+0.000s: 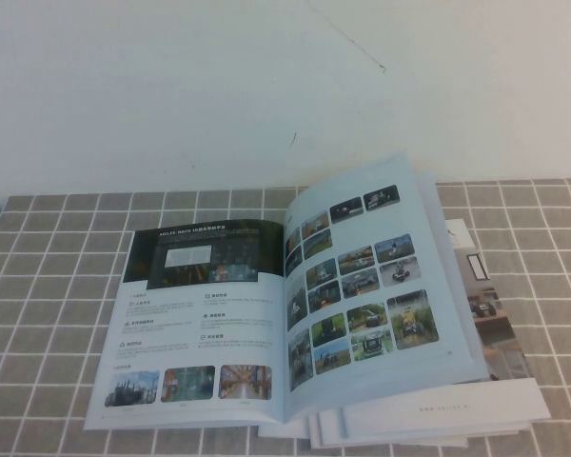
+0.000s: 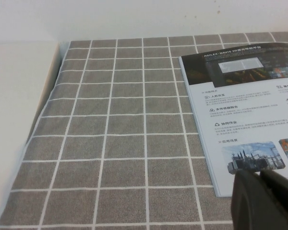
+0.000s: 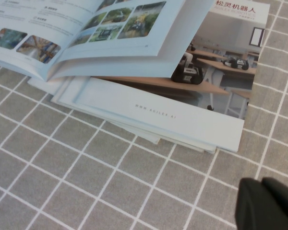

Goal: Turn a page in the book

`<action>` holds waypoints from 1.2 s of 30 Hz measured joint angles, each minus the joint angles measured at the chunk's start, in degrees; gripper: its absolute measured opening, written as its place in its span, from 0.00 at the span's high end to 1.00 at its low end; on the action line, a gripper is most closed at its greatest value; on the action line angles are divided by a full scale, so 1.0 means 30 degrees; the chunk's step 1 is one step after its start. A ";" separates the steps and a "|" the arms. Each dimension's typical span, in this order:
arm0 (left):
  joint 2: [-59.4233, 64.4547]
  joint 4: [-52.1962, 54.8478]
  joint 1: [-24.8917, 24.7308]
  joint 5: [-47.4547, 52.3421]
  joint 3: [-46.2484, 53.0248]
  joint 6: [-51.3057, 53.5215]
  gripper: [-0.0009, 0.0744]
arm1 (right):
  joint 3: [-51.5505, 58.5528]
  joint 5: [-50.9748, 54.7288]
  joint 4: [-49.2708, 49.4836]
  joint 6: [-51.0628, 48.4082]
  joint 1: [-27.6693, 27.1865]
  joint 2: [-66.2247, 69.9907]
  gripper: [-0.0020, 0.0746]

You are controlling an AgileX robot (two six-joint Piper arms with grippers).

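Note:
The book [image 1: 295,314] lies open on the checked cloth, resting on a stack of booklets. The page [image 1: 200,333] lies flat on the left side, with its dark banner and small photos facing up. It also shows in the left wrist view [image 2: 240,110]. The right-hand sheet [image 1: 362,286] shows a grid of vehicle photos and curves up a little. Neither gripper appears in the high view. My left gripper [image 2: 266,179] is shut and empty, just off the page's near left corner. My right gripper [image 3: 261,184] is shut and empty over the cloth, near the stack's front right corner.
Plainer white booklets [image 1: 438,409] with a room photo lie under the book and stick out at the right and front; they also show in the right wrist view [image 3: 173,115]. A grey checked cloth [image 1: 48,286] covers the table. A white surface [image 2: 14,105] borders it at the left.

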 joint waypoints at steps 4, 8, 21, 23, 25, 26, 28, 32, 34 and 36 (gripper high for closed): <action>0.0000 0.0000 -0.0035 0.0078 0.0000 0.0000 0.99 | 0.0000 0.0000 0.0000 0.0000 0.0000 0.0000 0.97; 0.0000 0.0000 -0.0234 0.0079 0.0000 0.0000 0.99 | 0.0000 0.0000 0.0000 0.0000 0.0000 0.0000 0.97; 0.0000 0.0000 -0.0401 0.0079 0.0000 0.0000 0.99 | 0.0000 0.0000 0.0000 -0.0100 0.0000 0.0000 0.98; 0.0000 0.0000 -0.0401 0.0079 0.0000 0.0000 0.99 | 0.0000 0.0000 0.0000 -0.0100 0.0000 0.0000 0.98; 0.0000 0.0000 -0.0401 0.0079 0.0000 0.0000 0.99 | 0.0000 0.0000 0.0000 -0.0100 0.0000 0.0000 0.98; 0.0000 0.0000 -0.0401 0.0079 0.0000 0.0000 0.99 | 0.0000 0.0000 0.0000 -0.0100 0.0000 0.0000 0.98; 0.0000 0.0000 -0.0401 0.0079 0.0000 0.0000 0.99 | 0.0000 0.0000 0.0178 -0.0100 0.0000 0.0000 0.98; 0.0000 0.0000 -0.0401 0.0079 0.0000 0.0000 0.99 | 0.0293 -0.0419 0.0731 -0.0658 0.0000 -0.0327 0.98; 0.0000 0.0000 -0.0401 0.0107 0.0000 0.0000 0.99 | 0.0543 -0.0820 0.0627 -0.1409 0.0000 -0.0606 0.98; 0.0000 0.0000 -0.0401 0.0107 0.0000 0.0000 0.99 | 0.1003 -0.1833 0.0133 -0.1968 0.0000 -0.0829 0.98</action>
